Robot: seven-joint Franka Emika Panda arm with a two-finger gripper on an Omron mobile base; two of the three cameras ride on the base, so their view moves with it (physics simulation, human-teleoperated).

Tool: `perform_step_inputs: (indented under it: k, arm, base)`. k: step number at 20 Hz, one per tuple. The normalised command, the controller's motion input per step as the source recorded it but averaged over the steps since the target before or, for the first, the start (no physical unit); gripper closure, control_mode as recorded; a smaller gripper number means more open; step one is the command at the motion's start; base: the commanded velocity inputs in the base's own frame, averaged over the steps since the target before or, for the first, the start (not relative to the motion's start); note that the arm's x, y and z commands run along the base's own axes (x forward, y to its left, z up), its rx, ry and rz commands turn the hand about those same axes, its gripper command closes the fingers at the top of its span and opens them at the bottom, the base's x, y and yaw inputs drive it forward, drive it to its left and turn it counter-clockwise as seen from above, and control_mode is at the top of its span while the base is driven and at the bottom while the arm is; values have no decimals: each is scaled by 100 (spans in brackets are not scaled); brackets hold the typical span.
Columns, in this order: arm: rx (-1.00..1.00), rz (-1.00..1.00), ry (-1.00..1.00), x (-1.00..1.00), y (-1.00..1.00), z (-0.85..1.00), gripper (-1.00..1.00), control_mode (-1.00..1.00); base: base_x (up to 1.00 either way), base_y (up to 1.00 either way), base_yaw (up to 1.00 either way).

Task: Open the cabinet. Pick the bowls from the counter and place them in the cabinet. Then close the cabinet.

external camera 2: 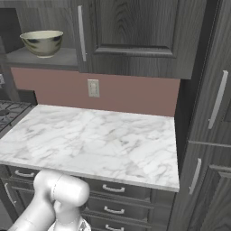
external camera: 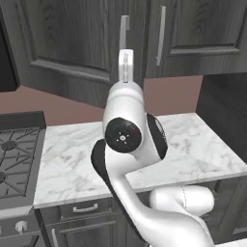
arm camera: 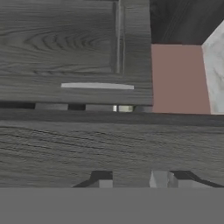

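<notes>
With a bowl (external camera 2: 42, 43) shelved and the counter (external camera 2: 99, 140) bare, I judge door-closing underway; gripper (arm camera: 131, 179) fingertips are at the cabinet (arm camera: 87, 144) door's handle, grip unconfirmed. Next: push.

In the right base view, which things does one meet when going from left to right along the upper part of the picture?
Bowl on the open shelf → long silver handle → closed cabinet door → tall side cabinet's handle.
</notes>
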Motion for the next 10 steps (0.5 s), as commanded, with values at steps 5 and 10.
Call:
perform_step_inputs:
  k: [5,10]
  arm:
    - [0,1,-6,93,-1,-1,-100,-100]
    - [3,4,-2,88,-36,0,-100,-100]
  base:
    - [0,0,0]
    - [0,0,0]
